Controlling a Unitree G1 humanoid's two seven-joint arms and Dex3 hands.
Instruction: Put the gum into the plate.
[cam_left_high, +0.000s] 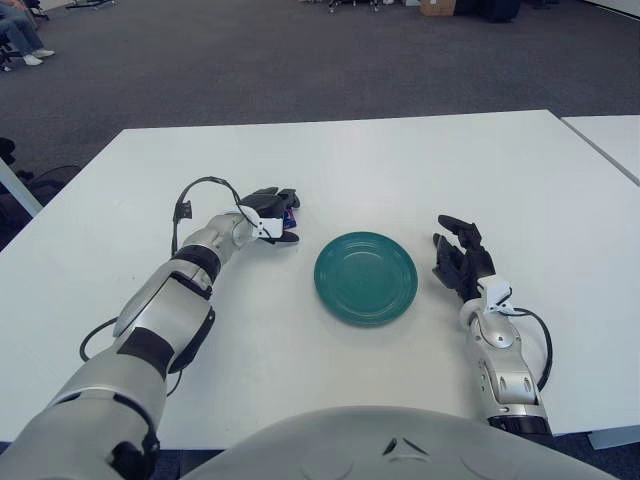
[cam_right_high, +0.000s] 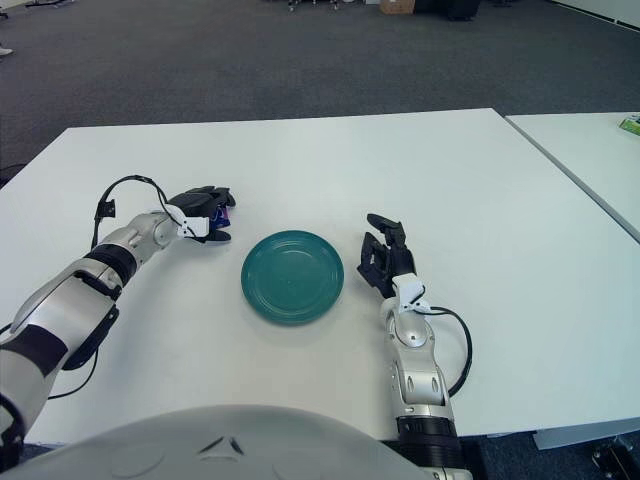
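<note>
A dark green plate (cam_left_high: 366, 277) sits on the white table in front of me. Just to its left, my left hand (cam_left_high: 275, 214) has its black fingers curled around a small blue gum pack (cam_left_high: 290, 215), of which only a sliver shows between the fingers. The hand is low over the table, about a hand's width from the plate's left rim. On the right side of the plate my right hand (cam_left_high: 458, 257) shows with its fingers spread and nothing in them.
A second white table (cam_left_high: 610, 135) stands to the right across a narrow gap. Grey carpet lies beyond the far edge of my table (cam_left_high: 330, 120). A black cable (cam_left_high: 190, 195) loops from my left wrist.
</note>
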